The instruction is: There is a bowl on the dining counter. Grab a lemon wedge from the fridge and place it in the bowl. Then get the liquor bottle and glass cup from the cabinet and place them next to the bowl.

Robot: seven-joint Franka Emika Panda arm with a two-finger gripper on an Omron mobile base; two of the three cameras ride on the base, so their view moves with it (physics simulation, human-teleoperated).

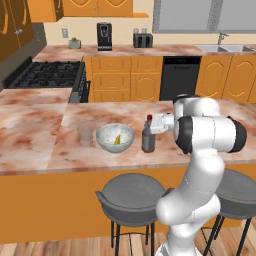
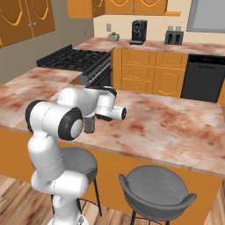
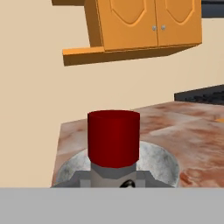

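Note:
A grey liquor bottle [image 1: 148, 140] with a red cap [image 3: 113, 138] stands upright on the dining counter, just right of the white bowl [image 1: 102, 132]. A yellow lemon wedge [image 1: 118, 139] lies in the bowl. The glass cup [image 1: 85, 135] stands on the bowl's left side. My gripper [image 1: 150, 125] reaches in from the right at neck height and is shut on the liquor bottle. In the hand view the cap rises right in front of the camera with the bowl's rim [image 3: 164, 158] behind it. In the right base view the bottle's body [image 2: 89, 125] shows below my forearm.
Two grey stools [image 1: 131, 195] [image 1: 235, 195] stand under the counter's near edge. Behind the counter are a stove [image 1: 47, 75], a coffee machine [image 1: 104, 36], a toaster [image 1: 143, 40], a dishwasher [image 1: 180, 75] and a sink [image 1: 222, 48].

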